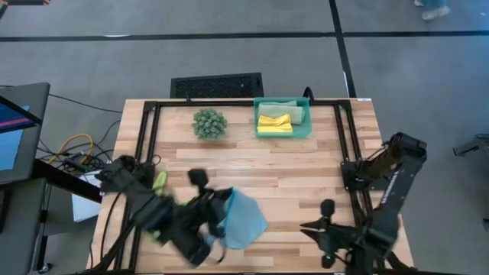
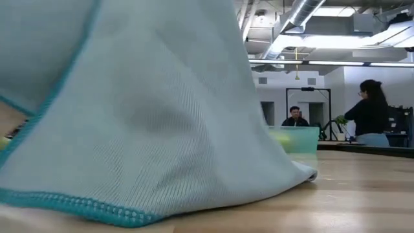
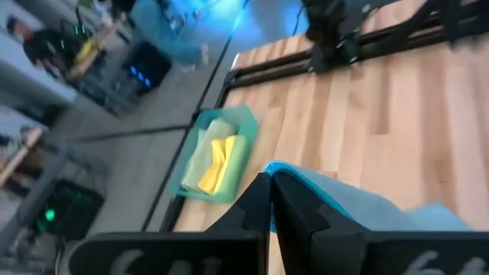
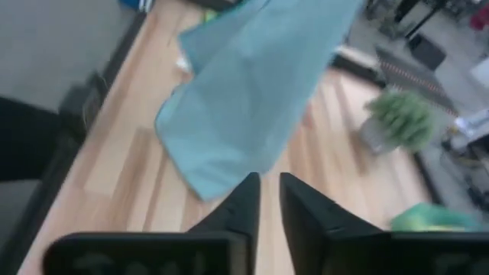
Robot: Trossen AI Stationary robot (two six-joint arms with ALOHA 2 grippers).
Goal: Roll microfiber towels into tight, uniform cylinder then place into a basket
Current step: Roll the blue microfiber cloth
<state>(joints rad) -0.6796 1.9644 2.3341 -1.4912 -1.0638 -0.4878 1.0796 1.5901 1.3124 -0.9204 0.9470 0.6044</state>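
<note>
We're maybe halfway. Left gripper (image 1: 216,229) has its fingers clenched on the unrolled light blue microfiber towel (image 1: 243,219); a lime green towel (image 1: 160,181) waits behind it. Spiky green plant ball (image 1: 209,123) sits beside the translucent teal plastic basket (image 1: 306,114), already holding yellow and sage towels. Right gripper (image 1: 308,227) sits slightly parted, empty.

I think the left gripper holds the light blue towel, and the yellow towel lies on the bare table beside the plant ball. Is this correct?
Not quite. The yellow towel does not lie on the bare table; it lies inside the teal basket, beside a sage green towel, as the high view shows. The rest stands: the left gripper holds the light blue towel, and the plant ball stands next to the basket.
</note>
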